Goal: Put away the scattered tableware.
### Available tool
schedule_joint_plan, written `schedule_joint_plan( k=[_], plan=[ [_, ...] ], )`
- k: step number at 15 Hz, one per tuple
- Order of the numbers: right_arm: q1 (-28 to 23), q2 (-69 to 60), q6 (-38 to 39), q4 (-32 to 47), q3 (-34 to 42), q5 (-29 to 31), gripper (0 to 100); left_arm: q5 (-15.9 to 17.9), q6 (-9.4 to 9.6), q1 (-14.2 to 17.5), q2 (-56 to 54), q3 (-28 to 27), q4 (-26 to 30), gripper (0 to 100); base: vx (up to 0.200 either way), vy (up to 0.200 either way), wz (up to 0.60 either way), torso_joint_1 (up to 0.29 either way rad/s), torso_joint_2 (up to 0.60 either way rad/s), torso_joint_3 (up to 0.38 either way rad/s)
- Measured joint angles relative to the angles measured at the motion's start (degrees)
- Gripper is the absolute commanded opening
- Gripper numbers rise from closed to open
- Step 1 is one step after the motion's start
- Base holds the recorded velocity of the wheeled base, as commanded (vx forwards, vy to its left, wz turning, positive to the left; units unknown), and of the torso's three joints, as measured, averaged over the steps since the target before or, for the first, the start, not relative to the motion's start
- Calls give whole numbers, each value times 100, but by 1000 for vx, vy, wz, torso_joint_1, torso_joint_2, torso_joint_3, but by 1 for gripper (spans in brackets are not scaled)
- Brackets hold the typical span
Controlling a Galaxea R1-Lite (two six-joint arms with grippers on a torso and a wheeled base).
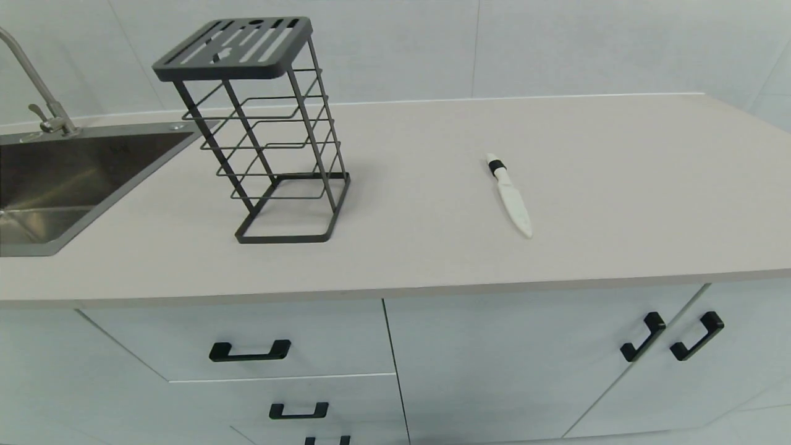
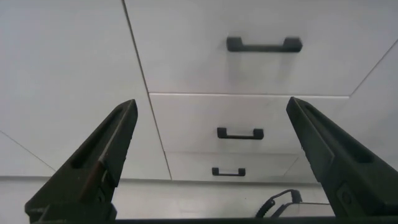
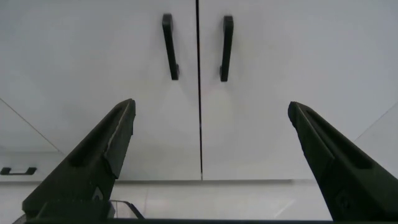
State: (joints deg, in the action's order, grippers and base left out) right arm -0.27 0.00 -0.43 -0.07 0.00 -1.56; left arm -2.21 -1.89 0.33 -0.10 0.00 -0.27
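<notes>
Left gripper [image 2: 210, 104]: spread wide, gripping nothing, touching nothing. Faces the drawer fronts [image 2: 249, 118] in left wrist view, with three black drawer handles [image 2: 240, 133] stacked between its fingers [image 2: 102, 162]. Right gripper [image 3: 210, 104]: equally wide, also empty and clear of everything. Points at two cabinet doors [image 3: 99, 74] in right wrist view, with a pair of upright black door handles [image 3: 169, 46] flanking the seam.

Head view: looks down on the countertop [image 1: 618, 154] above those fronts. Knife [image 1: 510, 196] on it: white, black band near the far end, lying flat right of centre, pointed end toward the front edge. Well apart from the black wire rack [image 1: 259, 130], which stands upright to its left with a slotted top plate. Sink [image 1: 74, 173] and faucet [image 1: 37, 86] beyond the rack, at the left end.
</notes>
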Motion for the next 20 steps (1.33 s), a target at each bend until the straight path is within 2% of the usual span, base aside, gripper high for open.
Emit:
schedule_joint_plan(
  k=[3,6,20],
  plan=[
    [2,-2,0,0,0,0,100,-4,0,0,0,-5,-5,100,0,0,0,129,-481,-222],
    [0,-2,0,0,0,1,100,-4,-2,0,0,0,6,100,0,0,0,401,-479,-237],
    [2,-5,0,0,0,1,100,-6,-7,-2,2,0,16,100,0,0,0,293,-548,-266]
  ],
)
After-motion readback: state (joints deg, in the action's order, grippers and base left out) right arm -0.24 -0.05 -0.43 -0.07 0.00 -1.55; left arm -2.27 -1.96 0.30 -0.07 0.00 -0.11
